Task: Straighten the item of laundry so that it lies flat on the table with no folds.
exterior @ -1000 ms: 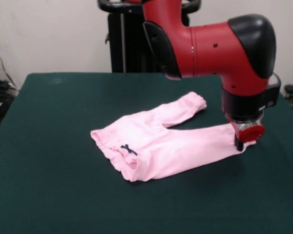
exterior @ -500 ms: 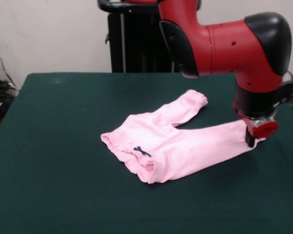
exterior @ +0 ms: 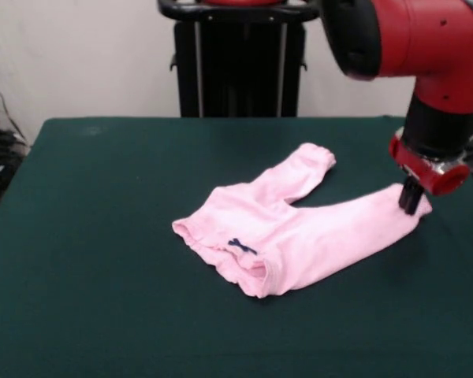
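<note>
I had the black gripper [exterior: 411, 201] down on the cuff end of one leg of the small pale pink cotton baby pants [exterior: 299, 234], apparently pinching it; the pants lay mid dark green felt tabletop [exterior: 87, 260]. Soft, light fabric drags easily. Waistband still bunched, so I'd grip the cuffs or waistband edge.

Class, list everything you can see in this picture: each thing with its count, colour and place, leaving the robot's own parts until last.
baby pants: one, pale pink, middle of the table, legs spread apart
bow: one, dark blue, on the pants' waistband
table: one, dark green, fills the lower picture
wall: one, off-white, behind the table
pedestal: one, black, at the table's far side
arm: one, red and black, upper right
gripper: one, black, on one leg's cuff end
</note>
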`<action>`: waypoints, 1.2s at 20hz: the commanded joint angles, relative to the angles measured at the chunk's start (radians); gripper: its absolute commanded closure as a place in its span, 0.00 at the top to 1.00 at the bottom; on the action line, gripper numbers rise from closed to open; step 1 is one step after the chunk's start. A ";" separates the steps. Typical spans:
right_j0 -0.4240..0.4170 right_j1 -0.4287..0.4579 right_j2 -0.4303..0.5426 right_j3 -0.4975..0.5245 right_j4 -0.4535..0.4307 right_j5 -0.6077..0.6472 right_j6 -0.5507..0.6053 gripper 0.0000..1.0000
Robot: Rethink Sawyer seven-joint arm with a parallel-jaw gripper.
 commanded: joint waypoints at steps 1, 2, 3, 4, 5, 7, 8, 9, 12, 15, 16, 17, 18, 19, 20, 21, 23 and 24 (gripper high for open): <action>0.018 -0.094 -0.093 0.154 -0.056 0.085 0.006 0.00; 0.017 -0.099 -0.095 0.161 -0.060 0.081 0.004 0.00; 0.015 -0.102 -0.097 0.167 -0.064 0.078 0.003 0.00; 0.015 -0.107 -0.099 0.173 -0.068 0.078 -0.001 0.00; 0.015 -0.111 -0.104 0.179 -0.071 0.076 -0.002 0.00; 0.034 -0.110 -0.134 0.177 -0.081 0.078 0.012 0.00; 0.048 -0.100 -0.153 0.168 -0.087 0.080 0.024 0.00; 0.055 -0.091 -0.165 0.164 -0.089 0.079 0.030 0.00; 0.075 -0.049 -0.201 0.152 -0.100 0.052 0.052 0.00; 0.086 0.008 -0.230 0.146 -0.120 0.002 0.067 0.00; 0.087 0.024 -0.238 0.147 -0.126 -0.015 0.071 0.00; 0.088 0.039 -0.243 0.146 -0.130 -0.030 0.072 0.00; 0.084 0.052 -0.243 0.149 -0.132 -0.046 0.069 0.00; 0.086 0.063 -0.245 0.149 -0.133 -0.057 0.070 0.00; 0.087 0.074 -0.247 0.149 -0.134 -0.068 0.071 0.00; 0.085 0.083 -0.247 0.149 -0.136 -0.075 0.068 0.00; 0.079 0.097 -0.240 0.152 -0.141 -0.087 0.056 0.00; 0.076 0.104 -0.237 0.152 -0.146 -0.092 0.049 0.00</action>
